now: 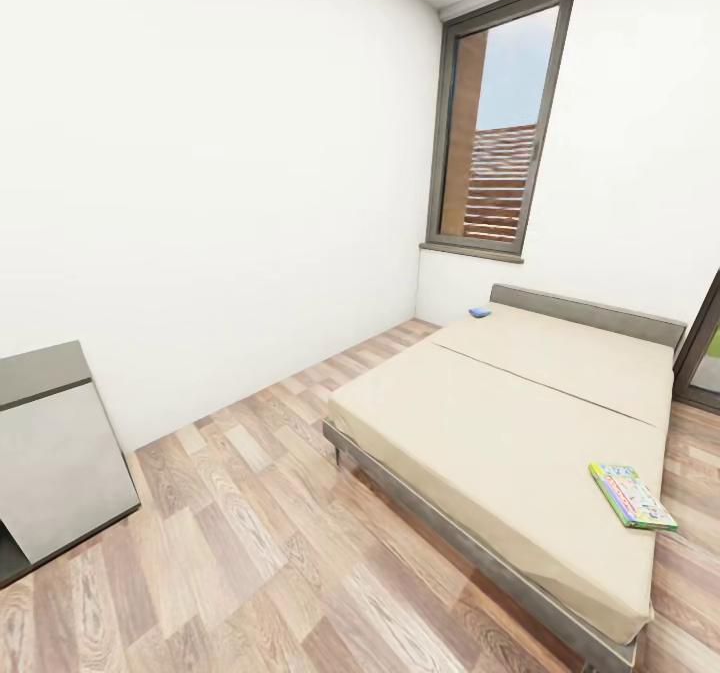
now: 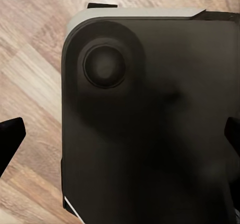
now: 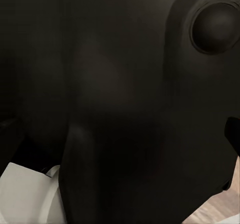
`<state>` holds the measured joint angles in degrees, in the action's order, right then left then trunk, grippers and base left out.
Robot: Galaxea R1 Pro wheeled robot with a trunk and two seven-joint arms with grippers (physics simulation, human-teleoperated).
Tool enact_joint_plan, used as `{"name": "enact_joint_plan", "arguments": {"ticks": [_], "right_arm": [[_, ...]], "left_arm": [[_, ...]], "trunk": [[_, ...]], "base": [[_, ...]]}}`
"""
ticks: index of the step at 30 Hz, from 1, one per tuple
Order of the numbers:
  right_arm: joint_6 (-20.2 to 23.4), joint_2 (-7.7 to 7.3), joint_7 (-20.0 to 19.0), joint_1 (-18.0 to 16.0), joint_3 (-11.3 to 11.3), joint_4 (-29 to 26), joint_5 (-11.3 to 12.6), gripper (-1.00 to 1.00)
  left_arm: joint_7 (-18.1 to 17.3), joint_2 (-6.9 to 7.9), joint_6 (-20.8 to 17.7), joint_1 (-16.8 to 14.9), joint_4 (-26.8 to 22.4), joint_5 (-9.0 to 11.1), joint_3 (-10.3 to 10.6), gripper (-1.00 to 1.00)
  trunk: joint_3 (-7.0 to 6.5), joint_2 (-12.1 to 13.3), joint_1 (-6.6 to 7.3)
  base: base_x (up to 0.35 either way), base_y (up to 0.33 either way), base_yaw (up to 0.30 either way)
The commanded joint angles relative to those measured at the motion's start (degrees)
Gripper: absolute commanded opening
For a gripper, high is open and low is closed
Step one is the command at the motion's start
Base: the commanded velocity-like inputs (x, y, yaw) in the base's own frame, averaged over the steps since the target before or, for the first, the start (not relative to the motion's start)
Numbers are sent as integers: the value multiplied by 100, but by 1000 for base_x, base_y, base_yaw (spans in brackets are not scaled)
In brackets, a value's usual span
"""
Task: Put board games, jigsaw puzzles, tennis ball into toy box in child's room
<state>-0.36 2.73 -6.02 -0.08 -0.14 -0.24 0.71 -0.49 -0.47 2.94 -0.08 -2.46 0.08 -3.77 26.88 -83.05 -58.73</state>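
the bed [image 1: 520, 423] stands across the wooden floor [image 1: 250, 553], its beige mattress bare but for two things. a green-edged board game [image 1: 631, 496] lies flat near the foot-end corner of the mattress, at the right of the head view. a small blue object [image 1: 480, 312] sits at the far corner of the bed, just beside the low grey headboard [image 1: 585, 315]; it is too small to tell what it is. behind the headboard a tall window [image 1: 500, 123] is set in the white wall. a low cabinet [image 1: 50, 453] with a dark grey top stands against the wall at the left.

the left gripper [image 2: 120, 134] hangs over the robot's dark body [image 2: 150, 124], its two black fingertips [image 2: 10, 139] spread wide apart, nothing between them, with floorboards beside. of the right gripper one dark fingertip [image 3: 233, 134] shows against the same dark body, so i cannot tell whether it is spread or closed.
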Motion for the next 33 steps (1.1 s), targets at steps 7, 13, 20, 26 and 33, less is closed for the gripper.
{"name": "enact_joint_plan", "arguments": {"ticks": [7, 13, 20, 26, 33], "right_arm": [[-56, 0, -13, -1, 25, -2, -19, 100], [-139, 0, -13, -1, 36, -2, -32, 100], [-155, 0, -13, -1, 40, -2, -35, 100], [-157, 0, -9, -1, 40, -2, -36, 100], [-158, 0, -8, -1, 41, -2, -36, 100]], "left_arm": [[-7, -5, 13, -1, -1, 1, -29, 100], [-10, -6, 13, -1, -1, -11, -14, 100], [-10, -6, 13, -1, -1, -22, -3, 100], [-12, -6, 18, -1, -1, -25, 6, 100], [-12, -6, 22, -1, -1, -26, 11, 100]], "trunk": [[5, -3, 0], [5, -3, 0], [5, -3, 0], [5, -3, 0], [5, -3, 0]], "base": [[0, 0, 184], [0, 0, 277], [0, 0, 290], [0, 0, 292], [0, 0, 292]]}}
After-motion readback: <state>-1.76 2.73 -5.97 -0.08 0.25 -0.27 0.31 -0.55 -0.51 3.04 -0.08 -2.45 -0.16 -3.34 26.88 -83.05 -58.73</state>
